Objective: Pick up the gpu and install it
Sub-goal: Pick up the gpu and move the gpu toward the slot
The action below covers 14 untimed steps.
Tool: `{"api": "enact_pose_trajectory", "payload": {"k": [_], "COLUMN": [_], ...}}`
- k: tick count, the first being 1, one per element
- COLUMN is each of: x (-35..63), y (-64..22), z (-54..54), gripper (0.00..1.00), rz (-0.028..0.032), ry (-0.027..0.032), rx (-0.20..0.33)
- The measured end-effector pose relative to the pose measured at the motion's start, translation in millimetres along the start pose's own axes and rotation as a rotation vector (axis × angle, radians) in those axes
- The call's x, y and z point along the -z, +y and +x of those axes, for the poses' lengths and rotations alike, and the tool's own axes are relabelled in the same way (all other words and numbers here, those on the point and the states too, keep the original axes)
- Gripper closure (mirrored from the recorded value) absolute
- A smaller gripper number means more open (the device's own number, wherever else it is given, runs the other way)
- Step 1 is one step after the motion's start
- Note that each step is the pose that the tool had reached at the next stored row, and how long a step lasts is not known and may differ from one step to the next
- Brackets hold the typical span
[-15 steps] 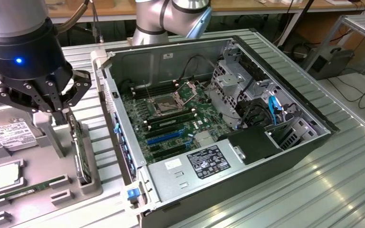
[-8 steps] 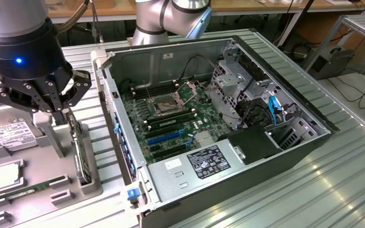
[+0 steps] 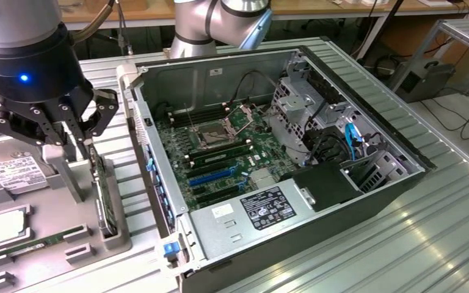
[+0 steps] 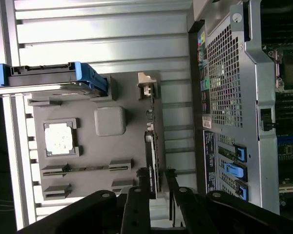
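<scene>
- Ribbed silver metal table (image 3: 341,256) carries an open dark computer case (image 3: 218,79) with its green motherboard exposed.
- On the exterior view's left, just beside the case, lies a grey plastic tray (image 3: 51,213).
- The tray holds a boxy silver hard drive with white label (image 3: 10,171), a square silver processor chip (image 3: 7,223) and a long narrow green memory stick (image 3: 35,244).
- The gpu (image 3: 104,201) (image 4: 151,161), a thin dark card, stands on its edge in a slot at the tray's side nearest the case.
- The black gripper (image 3: 70,143) (image 4: 155,180) hangs over the card's end, its fingers parted on either side and holding nothing.
</scene>
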<state>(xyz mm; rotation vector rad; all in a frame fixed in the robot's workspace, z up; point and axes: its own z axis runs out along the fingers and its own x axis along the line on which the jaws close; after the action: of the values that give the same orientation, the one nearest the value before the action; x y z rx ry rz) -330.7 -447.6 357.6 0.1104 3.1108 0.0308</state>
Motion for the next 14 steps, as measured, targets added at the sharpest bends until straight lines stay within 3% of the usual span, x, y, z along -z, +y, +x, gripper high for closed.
{"api": "enact_pose_trajectory", "payload": {"k": [1, 2, 4, 9, 11, 14], "x": [0.0, 0.0, 0.0, -6.4, -13.2, -20.2], "y": [0.0, 0.0, 0.0, -0.2, -0.5, -1.3], "z": [0.0, 0.0, 0.0, 0.3, 0.5, 1.3], "gripper": [0.70, 0.70, 0.58, 0.58, 0.58, 0.58], "rz": [0.0000, 0.0000, -0.0001, -0.0003, -0.0005, -0.0007], "ry": [0.0000, 0.0000, 0.0000, -0.0034, -0.0076, -0.0090], "rx": [0.000, 0.000, 0.000, 0.000, 0.000, 0.000]}}
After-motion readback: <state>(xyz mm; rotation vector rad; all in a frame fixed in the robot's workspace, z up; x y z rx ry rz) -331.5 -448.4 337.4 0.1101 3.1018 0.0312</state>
